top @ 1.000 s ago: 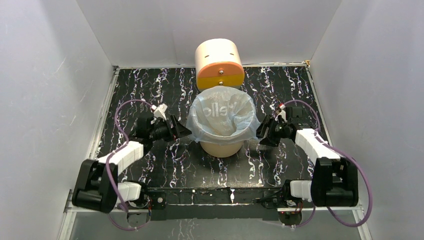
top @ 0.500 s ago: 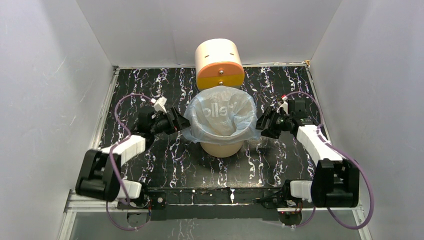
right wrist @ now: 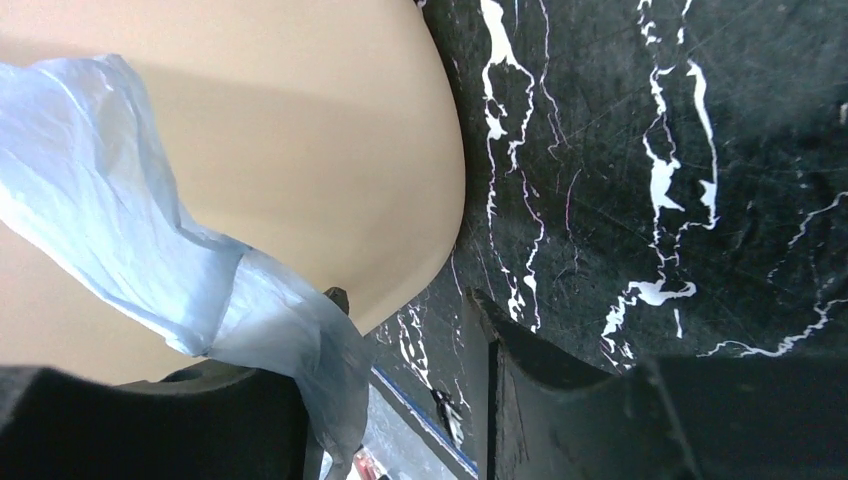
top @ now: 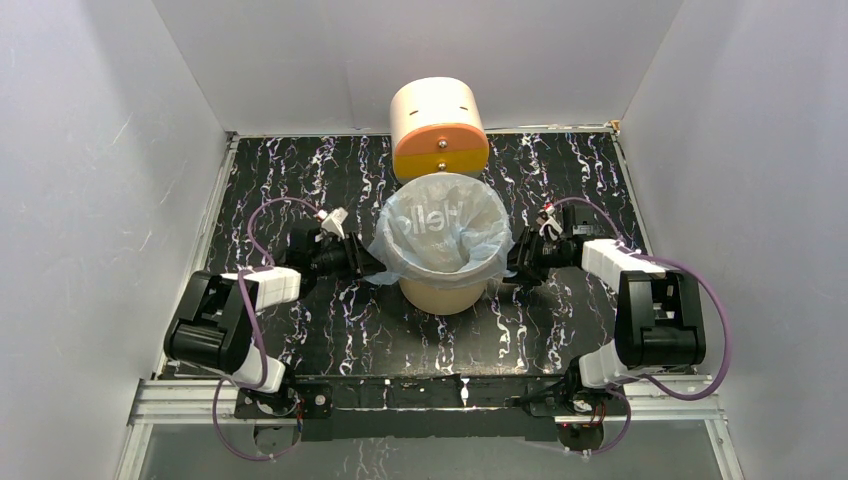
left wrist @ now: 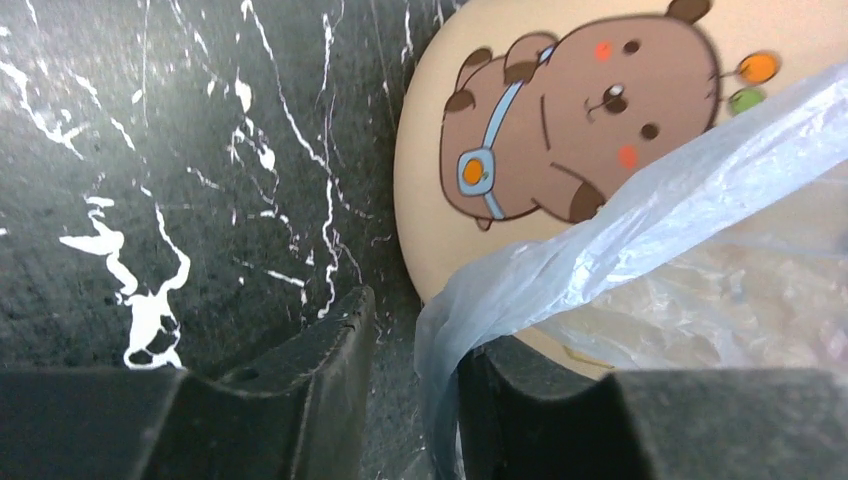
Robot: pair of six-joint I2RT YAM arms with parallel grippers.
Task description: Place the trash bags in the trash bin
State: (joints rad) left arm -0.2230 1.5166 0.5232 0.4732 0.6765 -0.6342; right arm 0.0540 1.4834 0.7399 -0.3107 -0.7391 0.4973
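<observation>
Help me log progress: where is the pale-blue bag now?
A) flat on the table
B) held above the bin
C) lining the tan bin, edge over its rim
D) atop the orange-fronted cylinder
C: the trash bag lines the trash bin, its edge hanging outside the rim.

The beige round plastic bucket [top: 442, 293] stands mid-way across the black, white-veined table top [top: 330, 335]. The thin pale-blue crinkly film bag [top: 440, 240] lines its mouth and skirts its rim, leaving a clear way in from above. The cream cylinder with the orange-yellow front [top: 438, 130] stands just behind it and closes the far side, while the left gripper [top: 361, 264] and right gripper [top: 513, 264] crowd its flanks (jaws apart, film hanging between the fingers). Bare table lies toward the near edge and both far corners.
</observation>
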